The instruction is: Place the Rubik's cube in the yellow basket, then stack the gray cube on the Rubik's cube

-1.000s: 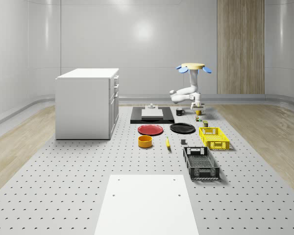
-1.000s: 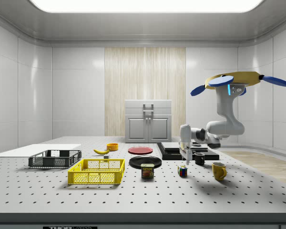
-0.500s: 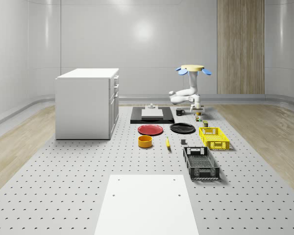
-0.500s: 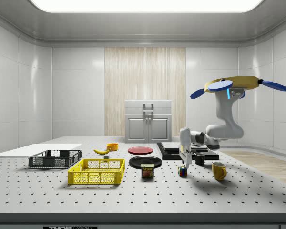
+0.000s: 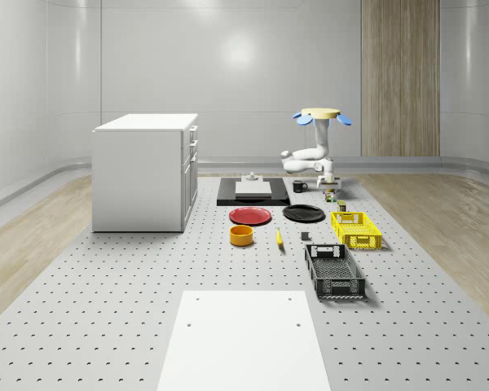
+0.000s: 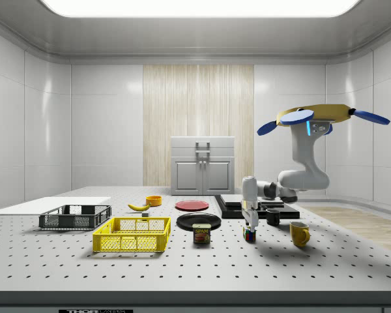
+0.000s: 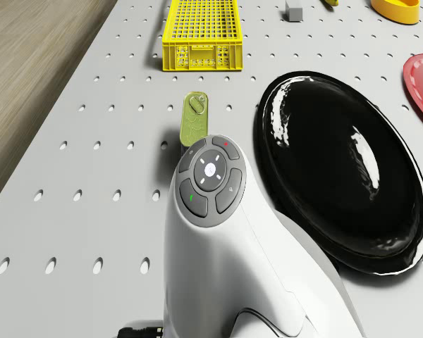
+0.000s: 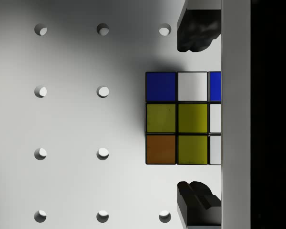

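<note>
The Rubik's cube sits on the perforated table, seen from straight above in the wrist view. My gripper is open and straddles it, one dark fingertip on each side with a gap to the cube. In the side view the gripper hangs just over the cube, and the drone hovers above and to the right of it. The yellow basket stands off to the side view's left, also seen as yellow basket. The small gray cube lies beside the basket, also seen as gray cube.
A SPAM can stands between cube and basket. A mustard mug and black mug are close by. A black plate, red plate, orange bowl, banana, black basket and white cabinet share the table.
The drone has sunk a little and shifted toward the side view's left. The arm has brought the gripper down until it sits just over the Rubik's cube.
</note>
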{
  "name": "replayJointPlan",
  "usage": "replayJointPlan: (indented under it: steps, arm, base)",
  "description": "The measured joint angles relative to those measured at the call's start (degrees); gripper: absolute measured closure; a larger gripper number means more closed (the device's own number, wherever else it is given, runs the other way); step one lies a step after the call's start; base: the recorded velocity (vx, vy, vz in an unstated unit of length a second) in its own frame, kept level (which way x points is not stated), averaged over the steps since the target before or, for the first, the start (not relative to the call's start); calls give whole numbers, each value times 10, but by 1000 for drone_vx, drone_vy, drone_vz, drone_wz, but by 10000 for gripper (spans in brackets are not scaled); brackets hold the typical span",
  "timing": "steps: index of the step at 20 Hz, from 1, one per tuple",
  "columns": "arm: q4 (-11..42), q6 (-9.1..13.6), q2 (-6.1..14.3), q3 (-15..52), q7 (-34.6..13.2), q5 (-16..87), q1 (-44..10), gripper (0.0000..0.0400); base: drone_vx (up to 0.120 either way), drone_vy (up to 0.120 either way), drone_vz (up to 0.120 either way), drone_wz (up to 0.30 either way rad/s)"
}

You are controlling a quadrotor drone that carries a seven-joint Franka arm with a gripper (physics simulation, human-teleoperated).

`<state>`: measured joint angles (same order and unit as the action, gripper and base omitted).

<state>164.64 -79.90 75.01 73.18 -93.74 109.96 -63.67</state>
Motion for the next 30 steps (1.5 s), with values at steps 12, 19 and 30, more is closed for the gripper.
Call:
replayJointPlan:
  steps: [12, 19, 30]
  arm:
    - [-11, -38, 25, -39, 0, 31, -5, 0]
    - [-13, -47, 33, -43, -1, 33, -8, 61]
    - [-10, -50, 41, -24, -7, 13, -12, 74]
  base:
    - [0, 0, 0, 0]
    - [0, 0, 0, 0]
    - [0, 0, 0, 0]
